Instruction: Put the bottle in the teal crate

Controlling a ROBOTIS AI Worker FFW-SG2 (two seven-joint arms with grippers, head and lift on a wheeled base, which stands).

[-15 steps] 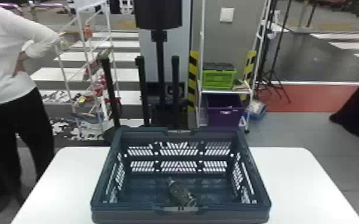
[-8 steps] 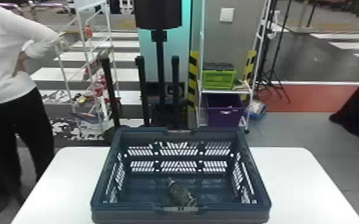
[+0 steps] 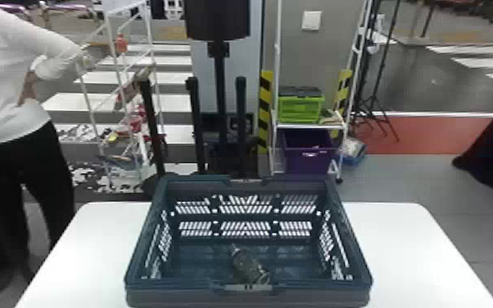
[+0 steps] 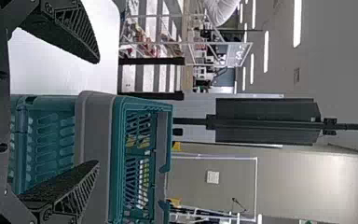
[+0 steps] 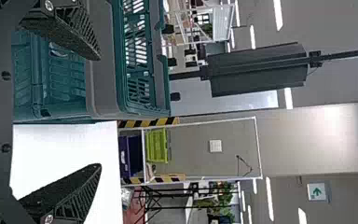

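At the left wrist view's near side, the left gripper (image 4: pixel 98 112) has its fingers well apart. Beyond the desk's far left corner stands a white wire rack (image 3: pixel 120 6). The teal crate (image 3: pixel 159 288) is upright on the white desk (image 3: pixel 94 245), midway between its left and right edges, with its back wall a little short of the desk's far edge. Inside, the dark bottle (image 3: pixel 245 262) lies on its side on the crate floor, by the middle of the near edge, narrow end angled towards the crate's far left corner. Past the desk's far edge, further right, a green box (image 3: pixel 299 108) sits above a purple bin (image 3: pixel 307 159). The right gripper (image 5: pixel 99 112), in its own wrist view, is also spread wide
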